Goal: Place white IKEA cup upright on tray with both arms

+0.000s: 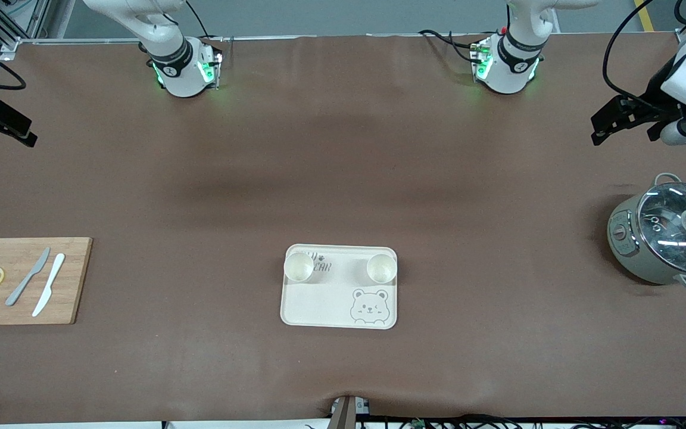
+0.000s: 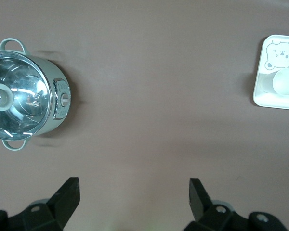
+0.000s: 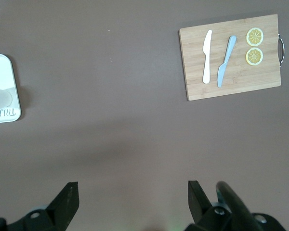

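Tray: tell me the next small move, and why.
Probably none beyond keeping both arms parked. Two white cups already stand upright on the tray. The left hand hangs open near the pot, the right hand open at the cutting board's end, both empty.

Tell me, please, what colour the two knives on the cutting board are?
One knife is white, the other grey-blue; the right wrist view shows them best.

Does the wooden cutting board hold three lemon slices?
No, the wooden cutting board holds two lemon slices beside two knives.
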{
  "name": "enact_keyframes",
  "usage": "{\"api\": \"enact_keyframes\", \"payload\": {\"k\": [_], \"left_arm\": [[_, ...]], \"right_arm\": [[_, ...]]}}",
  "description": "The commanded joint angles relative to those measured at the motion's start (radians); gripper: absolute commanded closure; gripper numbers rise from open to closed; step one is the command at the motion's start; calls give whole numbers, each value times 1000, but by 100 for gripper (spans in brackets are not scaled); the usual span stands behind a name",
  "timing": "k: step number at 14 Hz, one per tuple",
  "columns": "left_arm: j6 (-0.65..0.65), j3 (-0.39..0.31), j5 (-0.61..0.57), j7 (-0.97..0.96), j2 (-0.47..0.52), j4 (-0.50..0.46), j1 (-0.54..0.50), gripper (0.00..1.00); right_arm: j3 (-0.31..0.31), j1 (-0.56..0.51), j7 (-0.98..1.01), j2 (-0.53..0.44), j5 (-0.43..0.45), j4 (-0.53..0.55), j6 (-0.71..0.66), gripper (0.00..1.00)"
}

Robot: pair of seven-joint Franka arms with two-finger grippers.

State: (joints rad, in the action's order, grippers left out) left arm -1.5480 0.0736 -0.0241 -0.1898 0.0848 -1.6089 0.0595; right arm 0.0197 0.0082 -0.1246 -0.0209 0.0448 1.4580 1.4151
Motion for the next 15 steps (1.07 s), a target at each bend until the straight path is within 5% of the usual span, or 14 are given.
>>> {"api": "enact_keyframes", "payload": {"k": [1, 15], "left_arm": [[17, 2, 20, -5, -3, 20, -7, 0], [14, 0, 47, -2, -7, 21, -35, 0]], "right_arm": [[-1, 4, 5, -7, 15, -2, -16, 0], [-7, 6, -3, -11, 12, -8, -79, 0]]}}
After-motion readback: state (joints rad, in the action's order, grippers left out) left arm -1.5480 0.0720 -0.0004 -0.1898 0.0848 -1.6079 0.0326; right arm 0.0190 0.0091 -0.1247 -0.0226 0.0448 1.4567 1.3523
